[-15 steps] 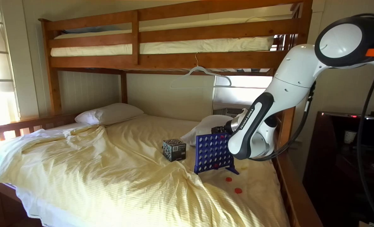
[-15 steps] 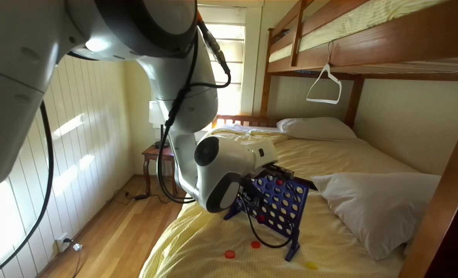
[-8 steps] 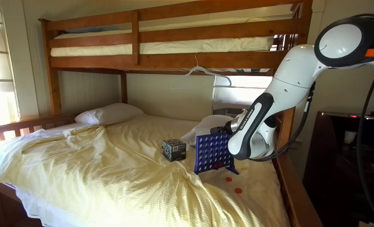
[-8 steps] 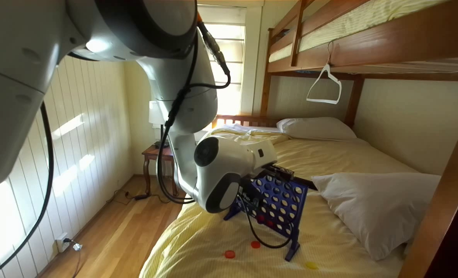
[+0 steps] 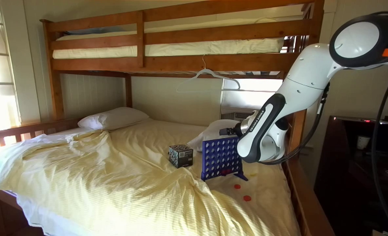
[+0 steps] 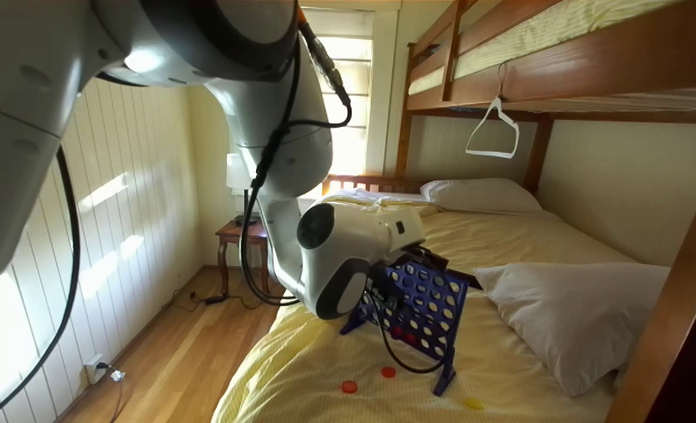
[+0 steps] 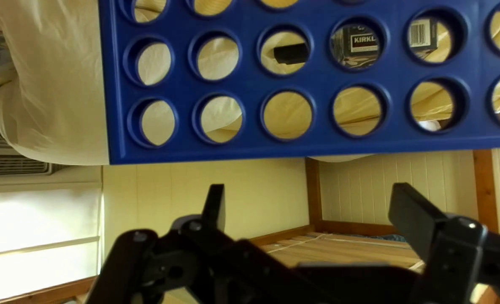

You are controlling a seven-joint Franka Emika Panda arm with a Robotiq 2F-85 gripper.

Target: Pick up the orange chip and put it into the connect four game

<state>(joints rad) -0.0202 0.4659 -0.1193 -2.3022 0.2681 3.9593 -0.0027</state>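
The blue connect four game [image 5: 222,156] stands upright on the bed. Low in its grid, two red-orange chips [image 6: 403,335] sit side by side. Two more orange chips [image 5: 237,186] lie flat on the sheet in front of the board, in both exterior views. My gripper [image 5: 227,131] hangs just above the board's top edge. In the wrist view, which stands upside down, the gripper [image 7: 309,202] is wide open, its fingers [image 7: 414,219] far apart with nothing between them. The blue board [image 7: 250,147] crosses the upper part of that view, apart from the fingers.
Beside the board is a dark patterned box [image 5: 180,156]. Behind it rests a white pillow [image 6: 577,317]. A yellow chip [image 6: 473,403] lies near one foot of the board. The upper bunk's wooden rail [image 5: 220,62] and a hanger [image 5: 208,80] are overhead.
A red-orange chip seen near the board's top one second ago has dropped to the bottom, beside another. My gripper has since risen slightly. The chips on the sheet have not moved.
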